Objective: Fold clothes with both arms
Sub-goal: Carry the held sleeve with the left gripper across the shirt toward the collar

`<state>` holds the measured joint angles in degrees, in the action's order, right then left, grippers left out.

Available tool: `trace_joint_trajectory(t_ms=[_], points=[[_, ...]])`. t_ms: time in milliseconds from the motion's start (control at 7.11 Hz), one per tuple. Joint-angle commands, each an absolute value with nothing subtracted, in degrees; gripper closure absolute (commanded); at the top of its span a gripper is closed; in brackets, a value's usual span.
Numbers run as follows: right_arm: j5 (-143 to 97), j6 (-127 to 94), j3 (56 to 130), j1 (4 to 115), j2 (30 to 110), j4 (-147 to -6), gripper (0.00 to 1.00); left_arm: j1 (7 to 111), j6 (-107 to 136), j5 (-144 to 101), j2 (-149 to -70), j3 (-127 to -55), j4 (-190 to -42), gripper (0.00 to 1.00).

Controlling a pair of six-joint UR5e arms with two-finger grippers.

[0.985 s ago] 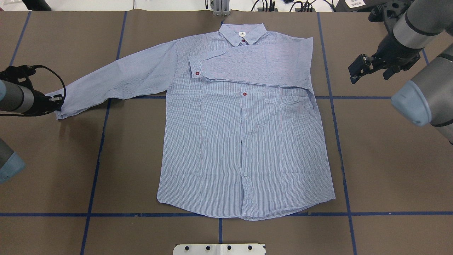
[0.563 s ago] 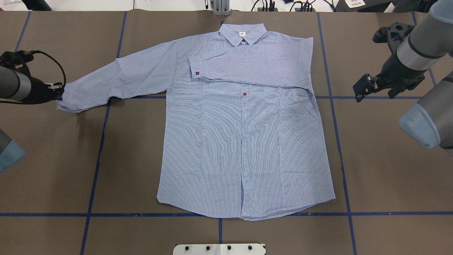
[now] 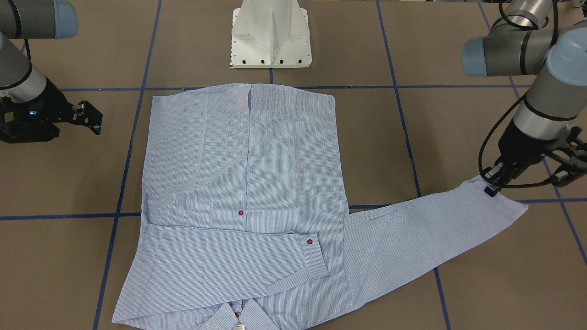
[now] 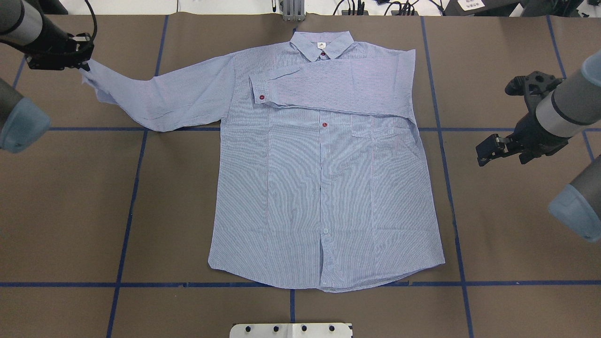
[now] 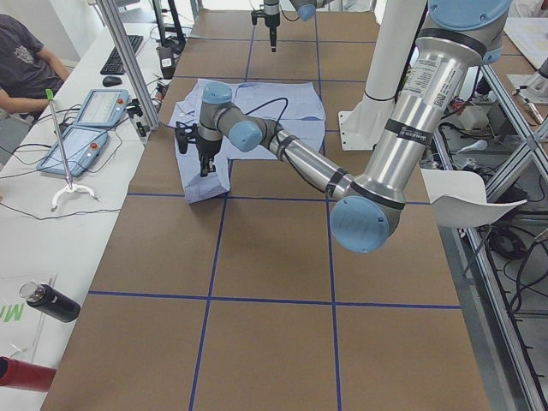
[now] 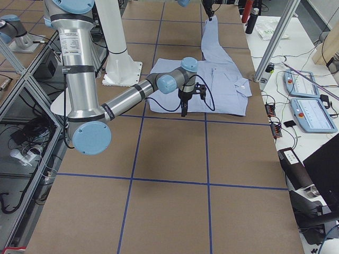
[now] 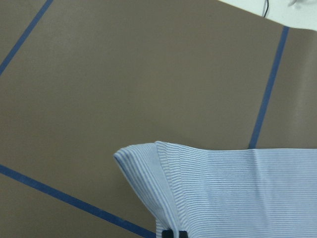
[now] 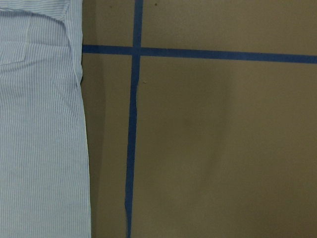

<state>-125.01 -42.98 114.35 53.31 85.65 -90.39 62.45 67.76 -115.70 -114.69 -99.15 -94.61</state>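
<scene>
Left gripper clamped on shirt cuff, right gripper apart over taped table

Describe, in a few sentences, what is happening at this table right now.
A two-armed robot is folding a light blue striped shirt that lies front-up on the brown table. One sleeve is already folded across the chest. The left gripper pinches the cuff of the outstretched sleeve and holds it raised off the table. The right gripper hangs open beside the shirt, holding nothing.
</scene>
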Motion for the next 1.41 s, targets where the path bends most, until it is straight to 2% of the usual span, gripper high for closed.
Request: trace_joint_trajectory(t_ms=[0, 422, 703, 844, 1266], points=[[-125.16, -44.47, 115.83, 51.86, 88.76, -87.45, 0.0, 63.19, 70.47, -119.44, -122.58, -99.32, -89.39, 1.0], [-126.03, -48.15, 118.3, 51.07, 90.88, -83.51, 0.0, 62.58, 78.9, -125.84, -136.1, -94.06, -88.51, 1.0], [-128.84, -51.76, 118.39, 50.89, 92.19, -78.95, 0.0, 57.43, 87.23, -125.78, -147.33, -84.87, -89.2, 1.0], [-128.85, -51.77, 118.3, 50.71, 92.55, -78.66, 0.0, 56.96, 89.89, -125.86, -150.44, -81.86, -91.04, 1.0], [-128.85, -51.77, 118.04, 50.71, 92.64, -78.66, 0.0, 52.84, 98.59, -125.16, -151.17, -74.11, -103.77, 1.0]])
